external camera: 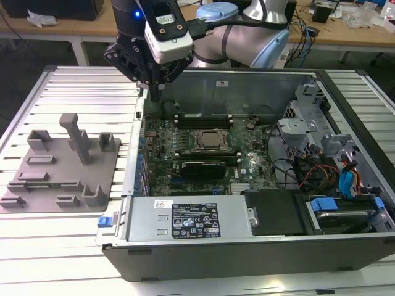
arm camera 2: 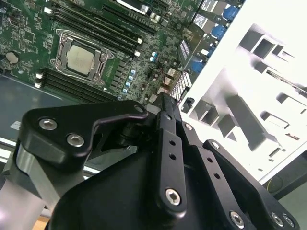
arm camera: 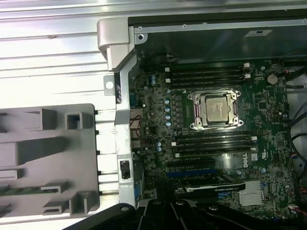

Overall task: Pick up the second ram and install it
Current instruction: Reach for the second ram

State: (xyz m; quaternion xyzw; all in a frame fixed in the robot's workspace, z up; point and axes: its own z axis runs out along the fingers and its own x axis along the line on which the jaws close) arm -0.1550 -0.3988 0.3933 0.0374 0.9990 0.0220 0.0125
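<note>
- While the gripper (external camera: 154, 89) hangs over the edge of the computer case (external camera: 247, 92), jaws seemingly closed on nothing, the second ram (arm camera: 19, 189) lies in a slot of the grey fixture tray (arm camera: 81, 158).
- Likely light, stiff, fragile: best gripped by its long edges, not its faces.
- Thin green strip, mostly hidden.

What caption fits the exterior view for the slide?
Gripper hovers over the open computer case wall, between the grey fixture tray and the motherboard.
</note>
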